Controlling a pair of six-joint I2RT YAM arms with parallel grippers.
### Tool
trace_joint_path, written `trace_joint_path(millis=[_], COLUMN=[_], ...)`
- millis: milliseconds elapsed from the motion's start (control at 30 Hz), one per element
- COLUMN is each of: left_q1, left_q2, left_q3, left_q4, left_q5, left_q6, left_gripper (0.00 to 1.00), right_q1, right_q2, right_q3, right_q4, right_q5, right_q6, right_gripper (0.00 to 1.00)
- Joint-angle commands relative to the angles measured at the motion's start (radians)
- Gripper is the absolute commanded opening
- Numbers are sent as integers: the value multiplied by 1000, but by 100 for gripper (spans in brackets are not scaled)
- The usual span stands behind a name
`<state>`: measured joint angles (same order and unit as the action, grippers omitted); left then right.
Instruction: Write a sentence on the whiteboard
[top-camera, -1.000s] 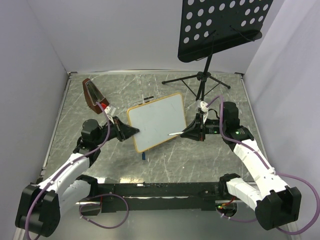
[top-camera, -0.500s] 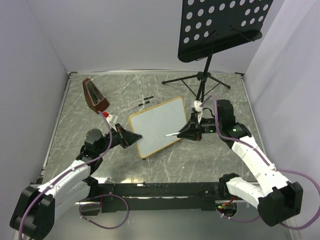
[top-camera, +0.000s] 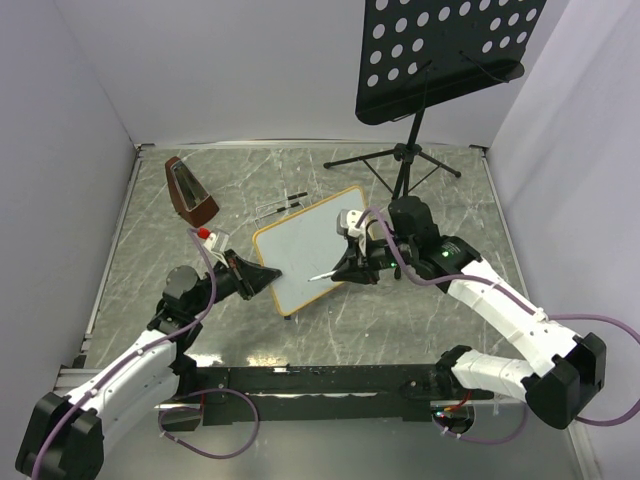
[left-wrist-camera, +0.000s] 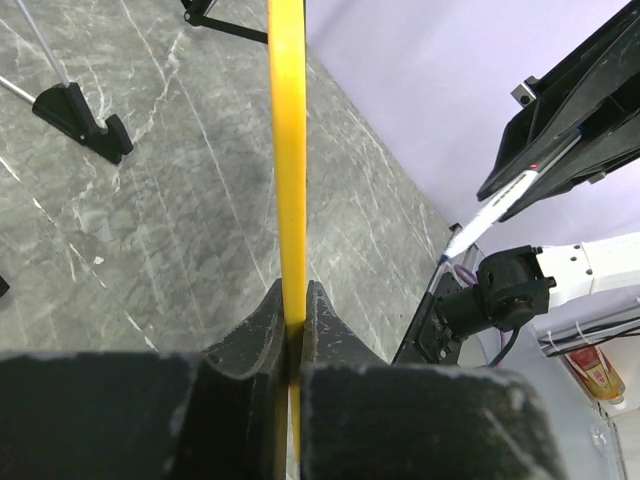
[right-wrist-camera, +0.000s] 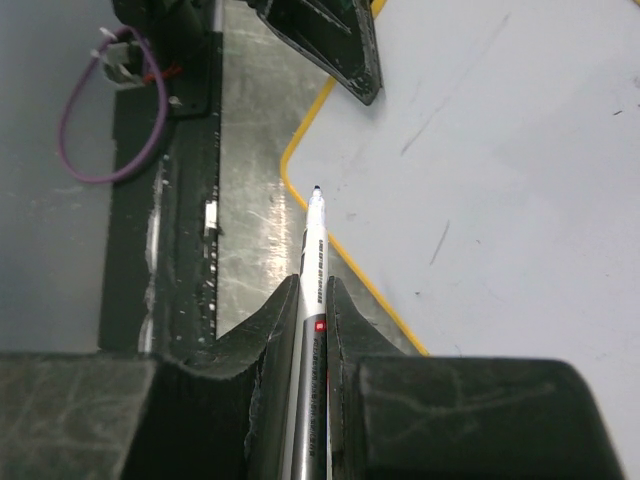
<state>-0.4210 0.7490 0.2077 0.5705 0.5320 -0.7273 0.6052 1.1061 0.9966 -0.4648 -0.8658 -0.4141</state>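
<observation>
Right wrist view: the right gripper (right-wrist-camera: 312, 288) has its two matte black fingers pressed together on a marker (right-wrist-camera: 314, 245), a slim white barrel with black print, a small red mark and a dark tip. The tip hangs over the whiteboard, just inside a rounded corner; whether it touches anything cannot be told. The board has a smooth, pale face with a few faint grey streaks and a thin yellow-tan frame. It lies mid-table between the two arms and is cut off by the picture's right edge. Partway along one edge the left gripper (right-wrist-camera: 335, 50) shows as a dark wedge. In the left wrist view that gripper is clamped on the frame, which is seen edge-on as a narrow upright yellow strip, so the board's face is hidden there. From the top external camera, a brown wedge-shaped metronome (top-camera: 190, 190) stands at the back left. A black perforated music-stand plate (top-camera: 445, 50) on a thin tripod rises at the back right, overhanging the table. Behind the board is a small wire rack with dark parts.
</observation>
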Motion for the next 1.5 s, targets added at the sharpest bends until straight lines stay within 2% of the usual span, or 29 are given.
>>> trace_joint_path(millis=[0,800,1467], left_q1=[-5,-62,-87], left_q2=[-28,6,-7], left_q3=[13,-11,10], left_q4=[117,134,88], left_q5=[-13,-30,-72], left_q6=[-29,29,66], left_gripper=[1,1,1], right_q1=[39,108,185], right_q2=[21,47,126], right_q3=[57,139,172], right_q4=[20,103,158], right_q5=[99,284,301], right_q6=[-75,-134,-78], right_gripper=[0,0,0])
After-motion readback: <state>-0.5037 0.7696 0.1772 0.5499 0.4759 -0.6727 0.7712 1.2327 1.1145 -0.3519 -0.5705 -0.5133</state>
